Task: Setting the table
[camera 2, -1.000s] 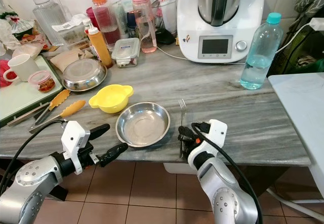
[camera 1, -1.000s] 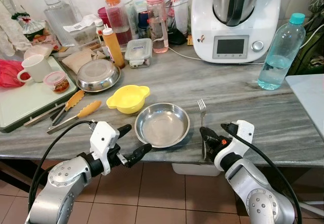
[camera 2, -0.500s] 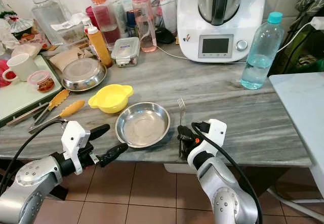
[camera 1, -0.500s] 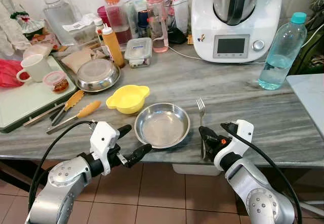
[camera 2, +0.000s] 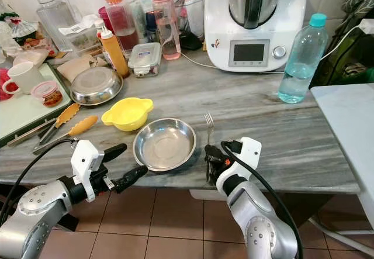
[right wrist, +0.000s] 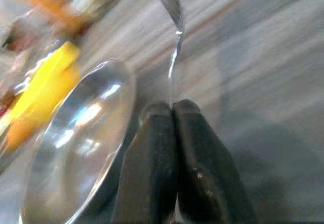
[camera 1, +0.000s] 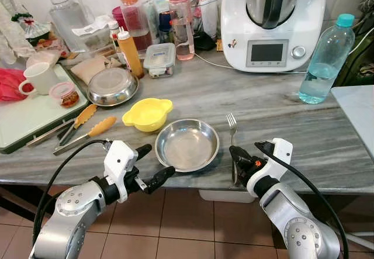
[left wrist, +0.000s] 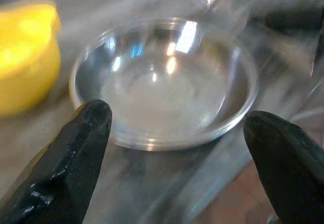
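On the grey marble worktop (camera 1: pixel 280 113), near its front edge: one place setting, part laid.

- Steel bowl (camera 1: pixel 187 144): set down, empty, upright. Judged placed.
- Fork (camera 1: pixel 232 131): lies just right of the steel bowl, tines pointing away from the robot, handle toward the worktop's edge. Right hand (camera 1: pixel 238 161) is clenched on the handle end, fingers (right wrist: pixel 174 148) pressed together around it. Judged in the course of being laid, not yet let go.
- Left hand (camera 1: pixel 153 165): released, fingers spread wide, held off the front edge just short of the bowl's rim, grasping nothing.
- Yellow bowl (camera 1: pixel 147 113): just behind and left of the steel bowl, apart from it.
- Lidded steel dish (camera 1: pixel 112 86), tongs (camera 1: pixel 87 130), mug (camera 1: pixel 41 78): further left, not part of the setting as it stands.
- Water bottle (camera 1: pixel 324 60), kitchen machine (camera 1: pixel 272 22): at the back and right.

Remaining, as judged: release the fork; add any further cutlery or a drinking vessel.
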